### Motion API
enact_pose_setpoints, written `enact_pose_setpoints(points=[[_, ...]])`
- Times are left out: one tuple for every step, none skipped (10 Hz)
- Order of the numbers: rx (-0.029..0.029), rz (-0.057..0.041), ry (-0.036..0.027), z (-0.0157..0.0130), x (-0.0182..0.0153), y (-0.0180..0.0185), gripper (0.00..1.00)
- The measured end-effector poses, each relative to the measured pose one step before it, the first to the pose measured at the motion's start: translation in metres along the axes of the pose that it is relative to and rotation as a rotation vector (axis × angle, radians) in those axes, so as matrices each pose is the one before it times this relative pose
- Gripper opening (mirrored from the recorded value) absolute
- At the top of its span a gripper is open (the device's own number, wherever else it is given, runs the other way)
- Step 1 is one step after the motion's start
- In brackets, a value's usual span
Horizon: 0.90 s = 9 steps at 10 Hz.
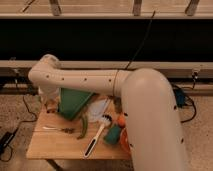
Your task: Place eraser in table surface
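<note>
My gripper (50,102) hangs from the end of the white arm at the table's back left corner, just left of the green tray (75,101). A small tan-brown block, the eraser (50,106), shows between its fingers, which are shut on it. The eraser is held over the light wooden table surface (55,142); I cannot tell whether it touches the wood. The arm (145,115) hides the right part of the table.
On the table lie a fork (57,129), a green pod (82,127), a white dish brush with a dark handle (98,134), a green sponge (113,134), an orange thing (121,120) and a clear wrapper (99,106). Cables lie on the floor at the left.
</note>
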<state>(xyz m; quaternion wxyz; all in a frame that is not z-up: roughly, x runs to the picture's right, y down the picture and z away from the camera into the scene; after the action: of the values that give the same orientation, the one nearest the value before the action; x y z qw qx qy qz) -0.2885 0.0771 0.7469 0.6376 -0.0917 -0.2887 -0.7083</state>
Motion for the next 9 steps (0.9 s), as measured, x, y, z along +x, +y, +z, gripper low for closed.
enact_pose_setpoints(points=[[0.00352,-0.01824,-0.01926,0.0018,-0.01752,-0.01032,0.12],[0.00362,-0.0165,-0.01554,0.00299,-0.01215,-0.01007,0.12],[0.00601,-0.01131,-0.02026,0.00952,-0.01049,-0.01193,0.12],[0.00273,-0.00348,-0.00883,0.00833,-0.00347,-0.00593,0.12],[0.00085,-0.00162,-0.01057,0.01347,-0.00319,-0.0057,0.12],[-0.00136,0.00081,-0.01126,0.01291,-0.00325,-0.0042,0.12],[-0.00486,0.00342,-0.00783,0.01315,-0.00194,-0.00226,0.12],[-0.00623,0.00299,-0.00512,0.008,-0.00045,-0.0011,0.12],[-0.00853,0.00546,-0.00461,0.00496,0.0007,-0.00077,0.12]])
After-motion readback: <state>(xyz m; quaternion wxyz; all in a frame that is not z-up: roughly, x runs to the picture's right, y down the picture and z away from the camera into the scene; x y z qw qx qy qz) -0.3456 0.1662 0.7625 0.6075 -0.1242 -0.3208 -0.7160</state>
